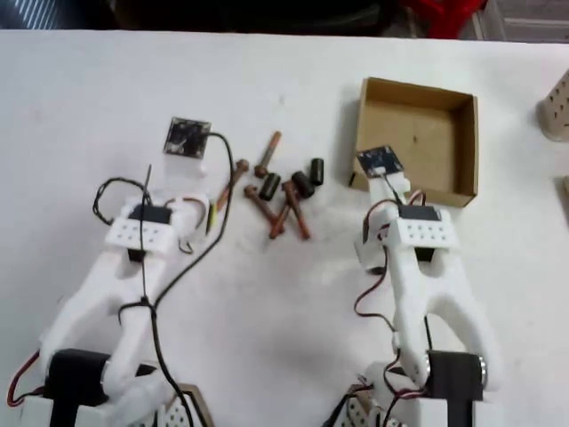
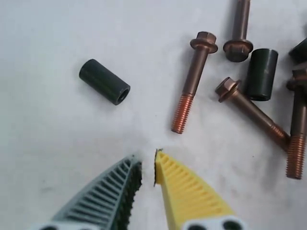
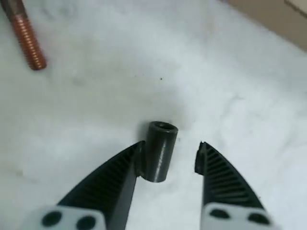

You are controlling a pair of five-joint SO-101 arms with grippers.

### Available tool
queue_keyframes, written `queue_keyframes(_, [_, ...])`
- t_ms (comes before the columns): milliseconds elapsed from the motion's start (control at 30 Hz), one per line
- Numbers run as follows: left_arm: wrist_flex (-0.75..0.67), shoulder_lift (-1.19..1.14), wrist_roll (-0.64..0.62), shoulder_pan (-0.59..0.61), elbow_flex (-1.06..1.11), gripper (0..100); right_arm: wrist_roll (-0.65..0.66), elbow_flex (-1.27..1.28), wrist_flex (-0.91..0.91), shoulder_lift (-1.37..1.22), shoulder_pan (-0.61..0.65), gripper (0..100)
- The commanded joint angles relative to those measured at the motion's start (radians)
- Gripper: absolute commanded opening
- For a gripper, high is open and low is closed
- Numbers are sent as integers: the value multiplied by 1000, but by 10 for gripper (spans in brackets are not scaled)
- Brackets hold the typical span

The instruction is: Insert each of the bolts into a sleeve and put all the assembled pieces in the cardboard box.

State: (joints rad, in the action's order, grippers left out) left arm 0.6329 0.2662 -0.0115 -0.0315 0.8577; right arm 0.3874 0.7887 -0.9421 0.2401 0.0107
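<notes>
From above, the white surface carries a box near its far right. A loose heap of bolts and sleeves lies mid-surface, between the two arms and beside the box's left wall. The left arm sits left of the heap. The right arm sits at the box's near left corner.

At the left wrist, the left pincer is narrow, with only a thin slit between its grey and yellow fingers and nothing in it. It hangs over bare surface. One sleeve lies alone on its side, well apart from the tips on the grey finger's side. A bolt lies with its threaded end pointing toward the tips, near them but not touching. Beyond it, on the yellow finger's side, lie three more bolts and a second sleeve.

At the right wrist, the right pincer stands wide. A black sleeve lies between its fingers, its open end pointing away from the wrist. It rests against one finger and is clear of the other. A bolt's threaded tip lies well apart. A corner of the box is ahead of the pincer.
</notes>
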Motion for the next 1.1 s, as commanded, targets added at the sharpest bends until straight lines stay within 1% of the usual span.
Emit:
queue_keyframes(0, [-17,2,15,10,-46,83,71,-117,-107,53,15,152])
queue_keyframes(67, [-18,2,15,10,-46,83,72,-176,-194,53,15,152])
queue_keyframes(133, [-18,2,15,10,-46,83,74,-215,-237,53,16,152])
queue_keyframes(333, [-18,2,15,10,-46,83,64,-170,-226,18,82,152])
queue_keyframes(433, [-18,2,15,10,-46,83,63,-166,-166,-53,96,152])
queue_keyframes(533, [-18,2,15,10,-46,83,48,-166,-93,-130,68,150])
queue_keyframes(567, [-18,2,15,10,-46,83,0,-167,-74,-147,44,141])
queue_keyframes(633, [-18,2,15,10,-46,83,-89,-172,-44,-159,-10,89])
queue_keyframes(667, [-18,2,15,10,-46,83,-89,-172,-38,-151,-27,67])
queue_keyframes(733, [-18,2,15,10,-46,83,-69,-164,-39,-113,-38,57])
queue_keyframes(867, [-52,2,15,10,-31,83,-63,-106,-45,-13,-15,98])
queue_keyframes(1067, [-81,4,15,10,-17,83,-12,-3,-45,90,8,216])
